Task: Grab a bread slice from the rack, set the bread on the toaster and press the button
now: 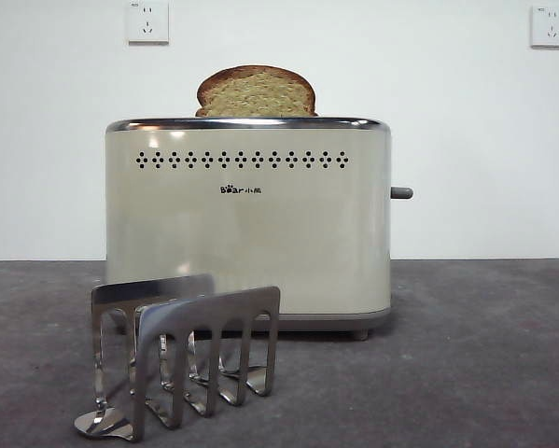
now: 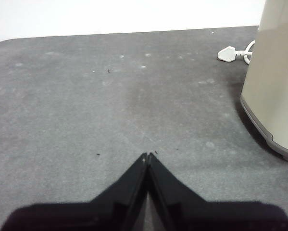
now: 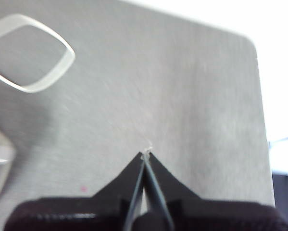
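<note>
The slice of bread [image 1: 257, 92] stands in the top slot of the cream toaster [image 1: 248, 229], its domed brown crust sticking up above the chrome rim. The button [image 1: 401, 192], a small grey lever stub, juts from the toaster's right narrow side. In front of the toaster stands the steel rack [image 1: 181, 357] with nothing in its slots. My left gripper [image 2: 147, 157] is shut over bare grey table, with the toaster's side [image 2: 275, 82] beside it. My right gripper [image 3: 145, 155] is shut above the grey table, away from the toaster. Neither arm shows in the front view.
Two white wall sockets [image 1: 147, 21] [image 1: 550, 26] sit on the wall behind. A white plug with its cord [image 2: 231, 53] lies on the table beside the toaster. The looped white cord lies on the table in the right wrist view.
</note>
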### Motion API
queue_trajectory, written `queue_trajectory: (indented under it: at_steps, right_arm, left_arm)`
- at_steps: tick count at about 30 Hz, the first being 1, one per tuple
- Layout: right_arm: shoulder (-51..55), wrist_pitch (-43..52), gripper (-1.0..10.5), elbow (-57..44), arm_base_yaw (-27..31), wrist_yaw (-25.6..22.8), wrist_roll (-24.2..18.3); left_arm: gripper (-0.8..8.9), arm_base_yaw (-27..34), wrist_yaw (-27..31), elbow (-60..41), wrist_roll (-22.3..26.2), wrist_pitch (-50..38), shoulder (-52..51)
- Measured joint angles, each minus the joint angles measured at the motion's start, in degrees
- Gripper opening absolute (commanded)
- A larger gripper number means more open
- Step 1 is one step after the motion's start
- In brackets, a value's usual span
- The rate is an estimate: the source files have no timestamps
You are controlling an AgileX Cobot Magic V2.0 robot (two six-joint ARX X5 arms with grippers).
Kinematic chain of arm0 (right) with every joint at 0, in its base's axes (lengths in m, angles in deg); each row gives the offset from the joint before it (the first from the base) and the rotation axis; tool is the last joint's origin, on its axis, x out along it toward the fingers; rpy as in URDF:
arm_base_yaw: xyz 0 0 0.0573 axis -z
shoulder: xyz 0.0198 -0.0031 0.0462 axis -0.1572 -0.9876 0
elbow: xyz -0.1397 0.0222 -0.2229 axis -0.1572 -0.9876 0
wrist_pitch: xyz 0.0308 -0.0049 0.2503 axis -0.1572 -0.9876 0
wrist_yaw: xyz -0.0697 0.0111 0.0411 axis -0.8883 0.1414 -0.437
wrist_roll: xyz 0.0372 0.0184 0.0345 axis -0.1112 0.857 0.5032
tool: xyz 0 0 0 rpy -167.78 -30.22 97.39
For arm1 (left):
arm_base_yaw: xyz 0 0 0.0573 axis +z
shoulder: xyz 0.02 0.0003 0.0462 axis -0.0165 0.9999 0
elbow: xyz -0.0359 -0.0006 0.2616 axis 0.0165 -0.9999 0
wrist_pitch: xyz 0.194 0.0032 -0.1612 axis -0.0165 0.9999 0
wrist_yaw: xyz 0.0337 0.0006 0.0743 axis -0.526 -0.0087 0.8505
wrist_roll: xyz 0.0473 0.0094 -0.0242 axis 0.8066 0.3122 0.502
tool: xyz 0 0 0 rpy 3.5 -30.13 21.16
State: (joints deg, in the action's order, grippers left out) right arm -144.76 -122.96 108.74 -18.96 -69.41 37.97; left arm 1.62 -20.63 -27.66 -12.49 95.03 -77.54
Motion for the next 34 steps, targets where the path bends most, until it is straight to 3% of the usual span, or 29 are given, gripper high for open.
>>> queue_trajectory:
  at_steps: [3, 11, 16, 22, 28, 34]
  right_arm:
    - [8.7, 8.4, 0.0, -9.1, -0.2, 0.0, -0.9]
    - [36.7, 57.0, 0.0, -51.7, 2.2, 0.3, -0.9]
    - [53.9, 78.2, 0.0, -78.2, 4.7, 2.8, -0.9]
    - [70.9, 81.5, 0.0, -104.6, 6.8, 11.8, -0.9]
    - [81.9, 81.0, 0.0, -117.4, 7.6, 21.2, -0.3]
    - [86.6, 73.9, 0.0, -118.9, 7.7, 19.4, 1.6]
  left_arm:
    - [-0.02, 0.0, 0.0, 0.0, 0.0, 0.0, 0.0]
    - [-0.02, 0.0, 0.0, 0.0, 0.0, 0.0, 0.0]
    - [-0.02, 0.0, 0.0, 0.0, 0.0, 0.0, 0.0]
    - [-0.02, 0.0, 0.0, 0.0, 0.0, 0.0, 0.0]
    - [-0.01, 0.0, 0.0, 0.0, 0.0, 0.0, 0.0]
    - [-0.02, 0.0, 0.0, 0.0, 0.0, 0.0, 0.0]
